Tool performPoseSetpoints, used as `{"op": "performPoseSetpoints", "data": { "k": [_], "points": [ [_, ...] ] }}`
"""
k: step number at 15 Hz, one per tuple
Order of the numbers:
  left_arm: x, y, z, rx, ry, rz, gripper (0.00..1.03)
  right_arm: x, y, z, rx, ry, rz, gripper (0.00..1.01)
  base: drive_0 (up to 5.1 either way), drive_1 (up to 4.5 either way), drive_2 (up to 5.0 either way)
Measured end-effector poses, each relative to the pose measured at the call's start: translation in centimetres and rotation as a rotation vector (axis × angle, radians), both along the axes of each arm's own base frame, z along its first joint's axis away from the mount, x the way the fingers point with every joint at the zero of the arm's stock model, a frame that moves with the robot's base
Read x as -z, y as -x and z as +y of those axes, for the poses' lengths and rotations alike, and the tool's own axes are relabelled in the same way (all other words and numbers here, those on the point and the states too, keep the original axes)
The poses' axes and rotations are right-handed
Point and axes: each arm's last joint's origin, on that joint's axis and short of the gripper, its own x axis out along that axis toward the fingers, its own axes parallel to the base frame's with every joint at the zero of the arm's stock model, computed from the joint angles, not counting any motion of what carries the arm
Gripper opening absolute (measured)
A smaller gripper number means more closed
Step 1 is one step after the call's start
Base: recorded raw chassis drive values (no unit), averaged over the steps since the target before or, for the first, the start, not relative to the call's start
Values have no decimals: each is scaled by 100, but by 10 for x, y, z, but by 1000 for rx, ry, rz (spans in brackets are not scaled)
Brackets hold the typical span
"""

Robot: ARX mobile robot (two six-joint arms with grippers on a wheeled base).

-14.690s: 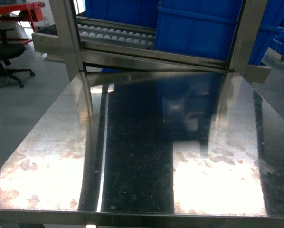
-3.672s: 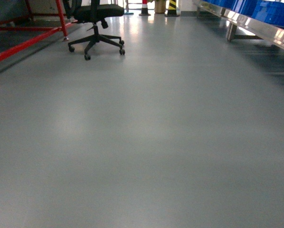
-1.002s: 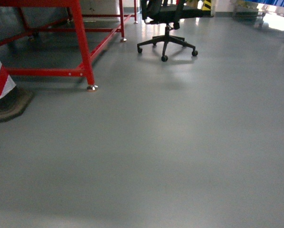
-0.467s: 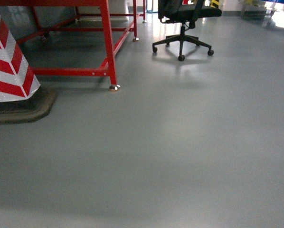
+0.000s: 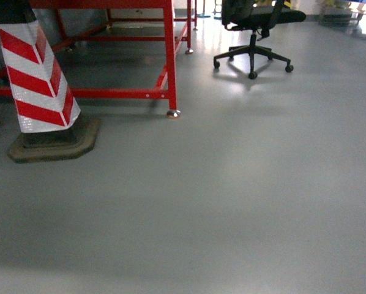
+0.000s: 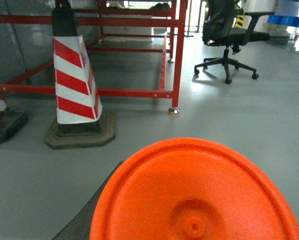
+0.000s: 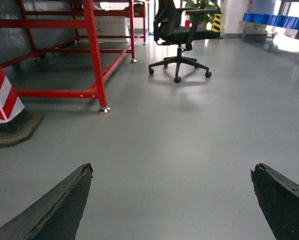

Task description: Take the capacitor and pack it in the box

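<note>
The capacitor (image 6: 199,195) fills the bottom of the left wrist view as a big bright orange round end face with a small dimple in its middle. My left gripper (image 6: 197,172) is shut on it. Only one dark finger (image 6: 94,205) shows, at the capacitor's lower left; the other is hidden behind the orange body. In the right wrist view my right gripper (image 7: 172,169) is open, its two dark fingertips wide apart over bare grey floor. The box is out of view. Neither gripper shows in the head view.
A red-and-white striped cone (image 5: 39,79) on a dark base stands at the left, beside a red steel frame (image 5: 169,61). A black office chair (image 5: 253,27) stands further back on the right. Grey floor (image 5: 232,202) spreads ahead. A second cone base (image 6: 2,125) shows at the far left.
The head view has swung left: the cone, red frame leg and chair have all slid rightward. Long before, it faced a steel table with blue bins.
</note>
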Motion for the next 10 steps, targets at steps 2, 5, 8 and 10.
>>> {"op": "performPoseSetpoints", "data": {
  "k": [2, 5, 8, 10],
  "points": [
    [0, 0, 0, 0, 0, -2, 43, 0, 0, 0, 0, 0, 1, 98, -495, 237, 237],
    [0, 0, 0, 0, 0, 0, 43, 0, 0, 0, 0, 0, -3, 98, -496, 235, 235],
    [0, 0, 0, 0, 0, -3, 43, 0, 0, 0, 0, 0, 1, 98, -497, 235, 235],
    [0, 0, 0, 1, 0, -1, 43, 0, 0, 0, 0, 0, 2, 98, -490, 242, 242]
  ]
}}
